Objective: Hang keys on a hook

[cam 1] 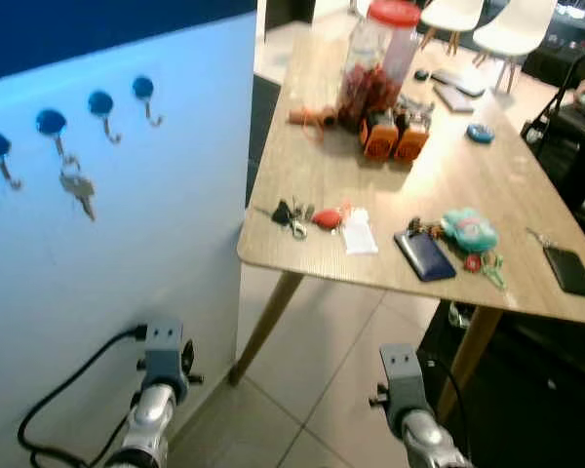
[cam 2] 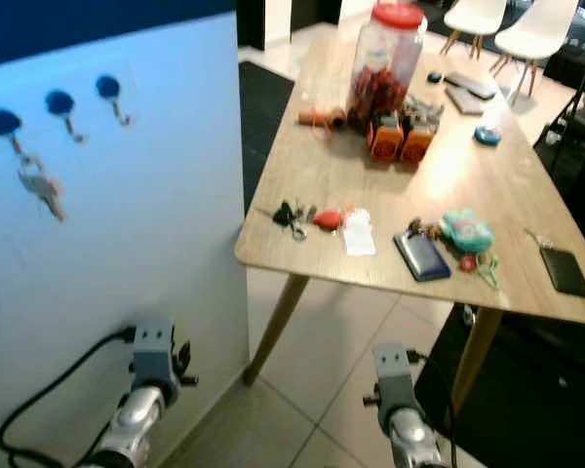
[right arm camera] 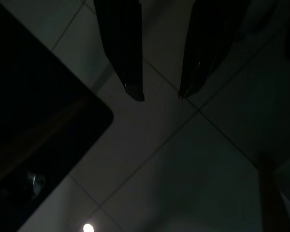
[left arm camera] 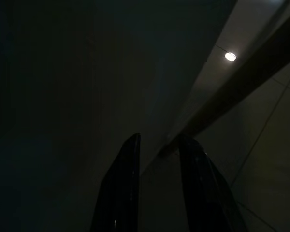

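Now, both arms hanging low | left gripper (left arm camera: pixel 157 145) and right gripper (right arm camera: pixel 162 95) seemingly parted, holding nothing | keys (cam 1: pixel 78 188) dangling on hook (cam 1: pixel 52 125)

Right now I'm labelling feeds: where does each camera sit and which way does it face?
Left eye: head, looking down at wooden table, wall hooks, hung keys; both silver forearms.
Right eye: same scene, shifted.
Left wrist: along left gripper toward dark floor.
Right wrist: along right gripper at floor tiles.
Both wrists share tiled floor.
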